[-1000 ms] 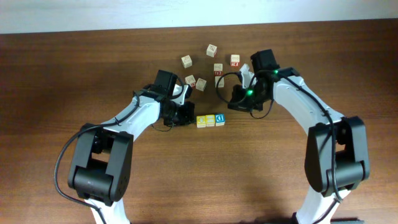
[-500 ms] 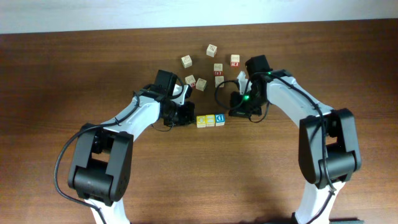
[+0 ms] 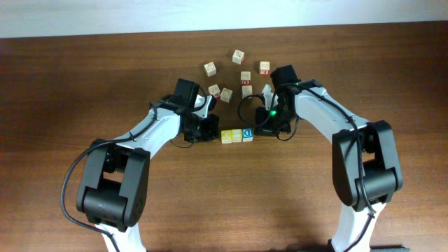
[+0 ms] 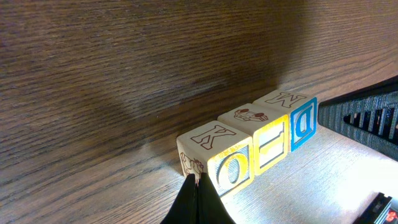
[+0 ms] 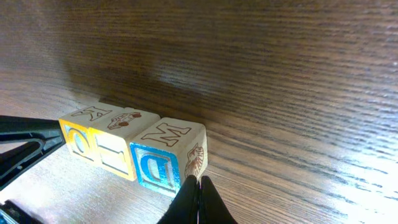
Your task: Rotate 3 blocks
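writing: yellow O wooden cube, top K | yellow E wooden cube | blue D wooden cube, top M | touching row, overhead centre, brown wooden table | overhead only: cream red-marked cubes above | left gripper closed, empty, tips at O corner | right gripper closed, empty, tips at D corner

The two white arms are bending in from the desk's near edge. The left gripper and right gripper are facing each other, fingers pressing fully together.
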Controlling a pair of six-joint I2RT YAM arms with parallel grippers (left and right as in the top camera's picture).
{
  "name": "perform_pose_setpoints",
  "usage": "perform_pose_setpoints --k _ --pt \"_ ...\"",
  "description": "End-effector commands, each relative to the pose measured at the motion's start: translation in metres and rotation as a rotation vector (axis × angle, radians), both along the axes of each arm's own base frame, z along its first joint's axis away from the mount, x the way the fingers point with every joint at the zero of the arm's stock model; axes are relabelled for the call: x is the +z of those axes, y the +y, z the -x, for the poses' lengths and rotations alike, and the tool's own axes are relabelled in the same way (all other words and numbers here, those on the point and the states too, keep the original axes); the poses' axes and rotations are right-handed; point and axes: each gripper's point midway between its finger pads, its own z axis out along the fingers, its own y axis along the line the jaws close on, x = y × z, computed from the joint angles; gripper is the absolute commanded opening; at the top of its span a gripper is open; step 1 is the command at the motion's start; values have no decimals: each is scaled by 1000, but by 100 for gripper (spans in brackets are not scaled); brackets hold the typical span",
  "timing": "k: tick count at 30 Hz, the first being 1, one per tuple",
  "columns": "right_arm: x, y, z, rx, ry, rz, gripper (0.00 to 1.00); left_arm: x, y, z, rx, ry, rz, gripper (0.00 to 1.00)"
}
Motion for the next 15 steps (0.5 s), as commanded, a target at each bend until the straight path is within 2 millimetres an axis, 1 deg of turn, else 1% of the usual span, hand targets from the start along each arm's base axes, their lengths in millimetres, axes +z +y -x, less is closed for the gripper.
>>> perform_pose_setpoints --k 1,8,13,15 --pt "-10 5 8 27 29 -1 4 -4 -3 3 -2 22 12 0" --pt "-18 6 10 28 50 -7 4 -4 -3 3 -2 21 12 0" --pt "-18 6 10 28 49 -8 4 -4 -3 3 -3 21 12 0" --pt "-16 10 10 58 36 -35 4 -4 -3 3 -3 21 12 0"
